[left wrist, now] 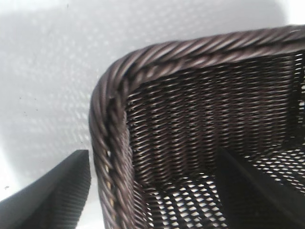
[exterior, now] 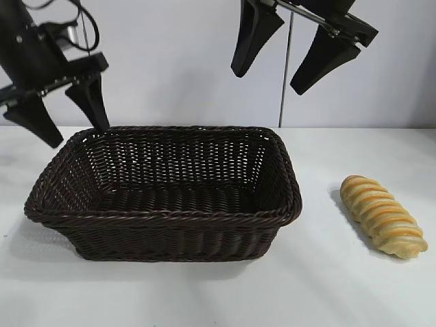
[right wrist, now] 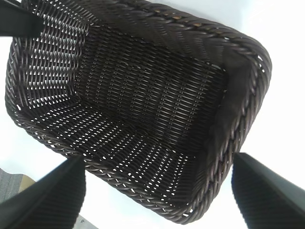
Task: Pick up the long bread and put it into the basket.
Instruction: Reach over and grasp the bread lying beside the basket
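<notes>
A plain white table (exterior: pixel 204 300) stands before a pale wall, and on it sits the basket (exterior: pixel 163 225), a large rectangular dark brown wicker one with flaring sides and a braided rim, lying just left of the table's middle with nothing inside it. At about three o'clock from the basket, apart from it on the bare tabletop, lies the long bread (exterior: pixel 383 216), a golden-tan loaf crossed by twisted orange-brown ridges, its length running from ten o'clock to four o'clock. The left gripper (exterior: pixel 71 117) hangs above the basket's far left corner, at about ten o'clock from its middle, its black fingers spread and holding nothing. The right gripper (exterior: pixel 272 78) hangs higher, above the basket's far right corner at about one o'clock, its jaws likewise released and empty.
</notes>
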Action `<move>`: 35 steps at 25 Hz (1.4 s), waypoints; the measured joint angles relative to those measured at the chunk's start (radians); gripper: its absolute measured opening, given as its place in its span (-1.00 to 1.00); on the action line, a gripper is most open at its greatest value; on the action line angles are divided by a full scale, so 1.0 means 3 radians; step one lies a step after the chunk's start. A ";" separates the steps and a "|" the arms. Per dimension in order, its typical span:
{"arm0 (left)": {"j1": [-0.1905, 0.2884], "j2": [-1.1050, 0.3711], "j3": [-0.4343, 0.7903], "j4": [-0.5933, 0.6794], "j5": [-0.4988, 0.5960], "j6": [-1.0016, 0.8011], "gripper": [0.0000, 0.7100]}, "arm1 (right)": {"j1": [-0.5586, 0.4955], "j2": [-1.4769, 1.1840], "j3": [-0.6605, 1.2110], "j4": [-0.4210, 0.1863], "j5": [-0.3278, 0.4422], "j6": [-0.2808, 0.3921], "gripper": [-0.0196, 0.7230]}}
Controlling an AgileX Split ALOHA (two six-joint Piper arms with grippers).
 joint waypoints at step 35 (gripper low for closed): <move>-0.0129 -0.0233 0.0546 -0.0659 -0.0436 0.0137 0.50 | -0.0750 0.0000 0.0000 -0.0681 0.0313 0.0061 0.67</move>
